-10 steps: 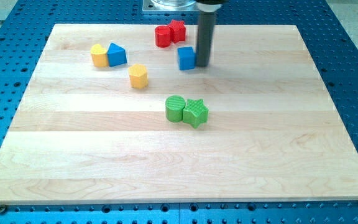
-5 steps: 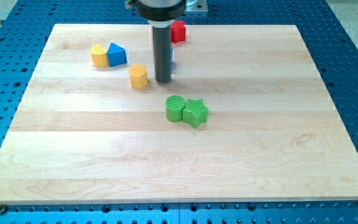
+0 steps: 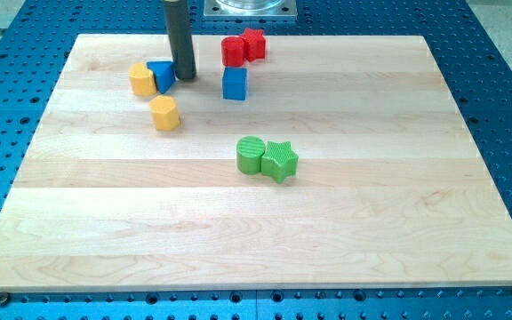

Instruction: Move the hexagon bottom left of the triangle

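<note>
The wooden board (image 3: 256,249) was seen lying on a blue perforated table (image 3: 505,53).

At the view's left, near the board's top edge, a yellow block (image 3: 142,79) of unclear shape was found touching the blue triangle (image 3: 161,76) on that block's right side.

The yellow hexagon (image 3: 164,114) was located just below the triangle, slightly to the view's right of it, apart from both neighbours. It was not at the triangle's bottom left.

My tip (image 3: 185,78) was placed against the triangle's right edge, up and to the view's right of the hexagon, with no contact to the hexagon. No fingers are fitted on this arm, only the dark rod, so no finger state could be given.

Further right, a blue cube (image 3: 235,84) was seen standing alone. Above it, a red cylinder (image 3: 232,51) and a red star-like block (image 3: 254,43) were seen touching each other near the top edge.

Around the board's middle, a green cylinder (image 3: 251,155) and a green star (image 3: 281,161) were seen side by side, touching, well apart from the other blocks.
</note>
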Motion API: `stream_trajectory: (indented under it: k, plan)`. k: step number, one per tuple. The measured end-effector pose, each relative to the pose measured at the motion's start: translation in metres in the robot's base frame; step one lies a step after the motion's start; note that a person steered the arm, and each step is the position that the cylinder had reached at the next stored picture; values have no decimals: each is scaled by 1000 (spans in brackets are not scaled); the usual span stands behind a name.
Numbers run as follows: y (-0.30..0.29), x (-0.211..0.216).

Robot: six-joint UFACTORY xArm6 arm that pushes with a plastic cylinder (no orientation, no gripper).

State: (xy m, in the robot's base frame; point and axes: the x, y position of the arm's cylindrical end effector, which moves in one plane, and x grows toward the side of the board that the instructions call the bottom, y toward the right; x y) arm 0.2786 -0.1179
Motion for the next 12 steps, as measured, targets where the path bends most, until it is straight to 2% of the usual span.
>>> stream_trajectory:
  k: [2, 3, 4, 5, 7, 9, 10, 12]
  plan:
    - [-83, -7]
    - [-137, 5]
    - [-154, 38]
    - [-99, 44]
    - [-116, 18]
    - [-21, 10]
    - [-29, 16]
    - [-35, 60]
